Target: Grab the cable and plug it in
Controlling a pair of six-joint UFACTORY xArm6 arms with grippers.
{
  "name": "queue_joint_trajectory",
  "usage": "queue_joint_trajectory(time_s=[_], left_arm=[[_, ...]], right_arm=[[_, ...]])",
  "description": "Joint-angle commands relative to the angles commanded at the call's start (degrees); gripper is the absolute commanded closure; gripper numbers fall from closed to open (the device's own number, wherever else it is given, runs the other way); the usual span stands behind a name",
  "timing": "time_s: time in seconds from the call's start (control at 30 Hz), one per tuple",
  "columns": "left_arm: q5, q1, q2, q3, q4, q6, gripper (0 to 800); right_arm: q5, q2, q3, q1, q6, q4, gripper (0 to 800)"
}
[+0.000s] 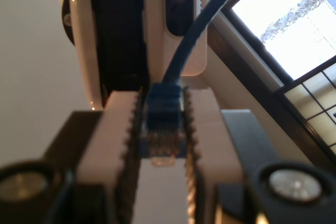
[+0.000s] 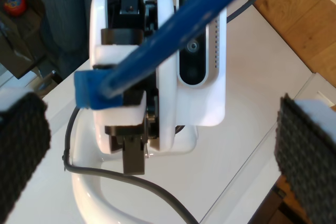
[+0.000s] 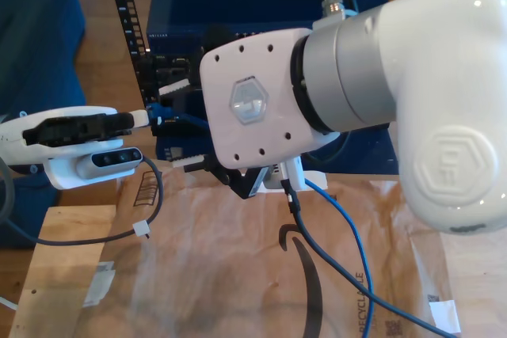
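At the exterior view's left, my first gripper [image 3: 152, 116] reaches in toward the dark blue rack unit [image 3: 269, 5], its jaws closed on the plug end of the blue cable [image 3: 356, 251]. Along my first wrist view, the blue-booted plug [image 1: 164, 129] sits clamped between my ridged pads [image 1: 135, 129], clear tip pointing back at the camera, cable rising away past the other arm's white housing. My second gripper [image 2: 163, 145] stands wide open with nothing between its black pads [image 2: 23, 145], looking straight at the first gripper's held plug [image 2: 92, 92]. To the exterior view's right, the cable trails down over the brown paper [image 3: 222, 275] beneath the large white arm [image 3: 412, 93].
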Motion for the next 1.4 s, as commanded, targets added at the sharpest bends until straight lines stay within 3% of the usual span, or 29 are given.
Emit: queue_joint_trajectory(time_s=[1.03,1.2,1.4], left_arm=[[2.4,-0.4,0.0,0.3,0.1,-1.0,771],[2.4,-0.9,0.0,0.3,0.1,-1.0,768],[2.5,-0.9,0.0,0.2,0.1,-1.0,764]], right_arm=[[0.0,2.4,-2.8,0.4,0.2,0.1,385],[-0.1,2.4,-2.8,0.4,0.2,0.1,445],[-0.1,2.3,-2.6,0.3,0.3,0.2,656]])
